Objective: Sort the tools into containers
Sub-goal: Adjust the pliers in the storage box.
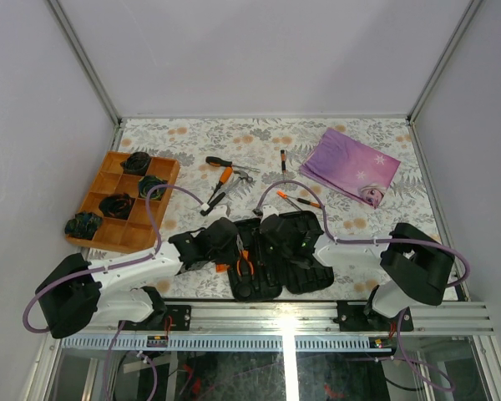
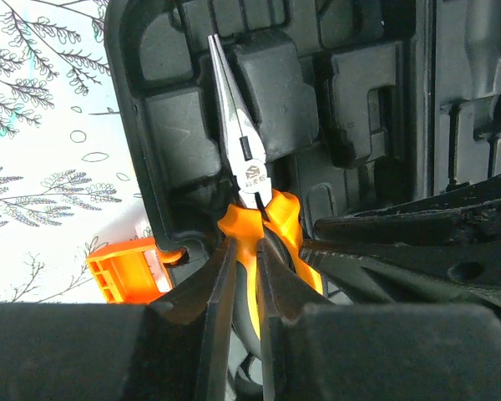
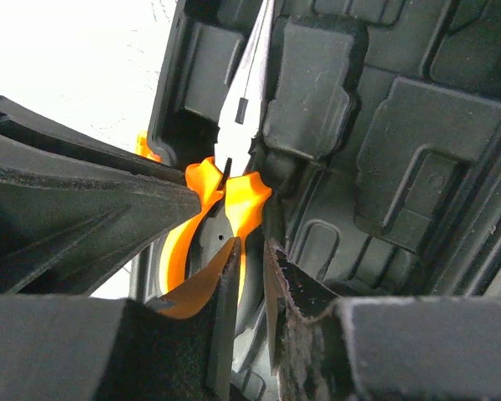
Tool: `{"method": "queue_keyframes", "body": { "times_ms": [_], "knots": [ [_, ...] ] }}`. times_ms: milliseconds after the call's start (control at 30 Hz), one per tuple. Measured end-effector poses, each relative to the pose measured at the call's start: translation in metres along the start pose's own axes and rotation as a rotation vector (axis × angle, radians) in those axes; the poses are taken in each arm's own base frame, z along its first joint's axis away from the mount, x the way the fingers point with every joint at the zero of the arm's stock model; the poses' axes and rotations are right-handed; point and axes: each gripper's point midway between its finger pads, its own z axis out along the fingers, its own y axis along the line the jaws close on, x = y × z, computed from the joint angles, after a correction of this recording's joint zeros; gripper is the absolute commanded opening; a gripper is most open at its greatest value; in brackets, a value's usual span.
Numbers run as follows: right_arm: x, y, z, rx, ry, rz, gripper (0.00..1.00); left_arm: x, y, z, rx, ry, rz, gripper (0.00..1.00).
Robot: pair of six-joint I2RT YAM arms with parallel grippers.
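Inside the case (image 2: 184,125), the left claw (image 2: 246,271) holds the pliers (image 2: 252,180) by one orange handle. The right claw (image 3: 250,271) is narrow at the handles; its grip is unclear.

The pliers (image 2: 252,171) lose their handle ends behind the left tool's (image 2: 246,251) fingers. Above the right tool (image 3: 252,251) their tip runs off the top edge, and I can't tell whether that tool grips the handle. The case (image 2: 184,125) is cropped above and to the right. Its latch (image 2: 121,269), left of the left tool, is partly covered.
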Motion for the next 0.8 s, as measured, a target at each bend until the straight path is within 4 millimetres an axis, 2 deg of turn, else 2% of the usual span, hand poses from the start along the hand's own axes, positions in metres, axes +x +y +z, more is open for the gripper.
{"method": "queue_keyframes", "body": {
  "times_ms": [300,600,800],
  "knots": [
    [0.001,0.003,0.0,-0.014,0.007,0.0,0.23,0.001,0.0,0.0,0.0,0.001,-0.003,0.0],
    [-0.003,0.001,0.008,0.038,0.048,-0.003,0.05,0.003,0.001,0.004,-0.024,0.013,-0.003,0.0],
    [-0.01,0.001,0.013,0.091,0.063,0.02,0.0,0.005,0.002,0.005,-0.048,0.02,0.003,0.0]
  ]
}}
